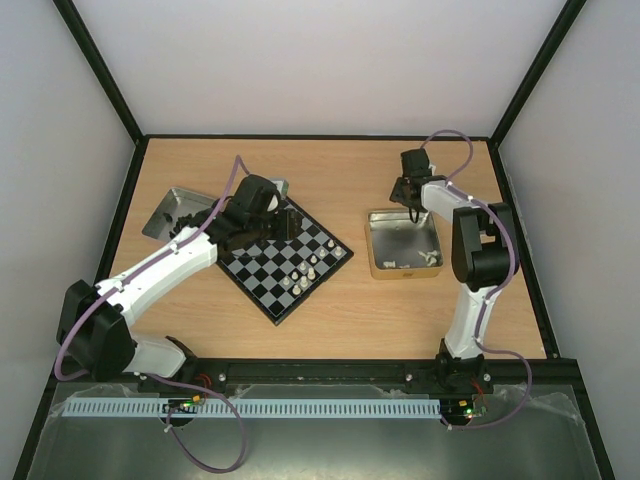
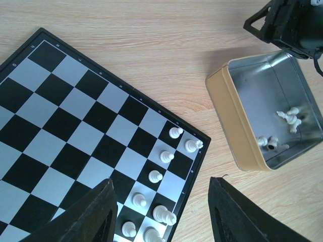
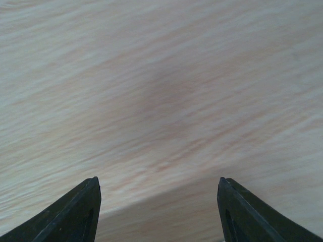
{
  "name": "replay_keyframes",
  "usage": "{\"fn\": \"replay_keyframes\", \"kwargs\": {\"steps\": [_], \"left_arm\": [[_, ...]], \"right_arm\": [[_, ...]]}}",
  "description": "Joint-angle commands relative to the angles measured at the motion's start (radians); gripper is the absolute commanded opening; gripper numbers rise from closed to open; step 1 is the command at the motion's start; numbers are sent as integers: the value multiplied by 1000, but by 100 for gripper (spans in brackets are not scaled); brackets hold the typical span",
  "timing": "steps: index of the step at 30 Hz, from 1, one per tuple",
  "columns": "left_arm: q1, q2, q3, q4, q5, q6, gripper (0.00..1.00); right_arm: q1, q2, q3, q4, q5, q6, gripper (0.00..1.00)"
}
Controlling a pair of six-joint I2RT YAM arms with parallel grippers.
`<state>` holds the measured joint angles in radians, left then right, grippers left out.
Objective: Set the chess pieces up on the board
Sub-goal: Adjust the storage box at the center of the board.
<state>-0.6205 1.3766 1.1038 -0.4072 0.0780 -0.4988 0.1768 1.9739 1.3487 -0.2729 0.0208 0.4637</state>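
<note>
The board lies turned like a diamond at the table's middle. Several white chess pieces stand in two rows along its right edge, which also shows in the left wrist view. My left gripper hovers above the board, open and empty. More white pieces lie in a gold-sided tin. My right gripper is open and empty over bare wood just beyond the tin's far edge.
A shallow metal tray sits left of the board, partly behind the left arm. The tin is right of the board with a strip of table between them. The right arm's head is just beyond the tin's far edge.
</note>
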Motion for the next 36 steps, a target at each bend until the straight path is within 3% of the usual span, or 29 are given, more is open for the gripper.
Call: {"fn": "replay_keyframes", "kwargs": {"steps": [1, 9, 15, 25, 36], "left_arm": [[6, -29, -18, 15, 15, -2, 52], [7, -46, -42, 28, 29, 1, 52], [6, -52, -50, 32, 43, 11, 52], [7, -82, -72, 40, 45, 14, 52], [7, -81, -78, 46, 50, 26, 52]], "right_arm": [[-7, -17, 1, -110, 117, 7, 62], [-7, -140, -146, -196, 249, 85, 60], [-7, -261, -240, -190, 77, 27, 62], [-7, -335, -293, -124, -149, -153, 78], [-7, -335, -302, -154, -136, -212, 79]]}}
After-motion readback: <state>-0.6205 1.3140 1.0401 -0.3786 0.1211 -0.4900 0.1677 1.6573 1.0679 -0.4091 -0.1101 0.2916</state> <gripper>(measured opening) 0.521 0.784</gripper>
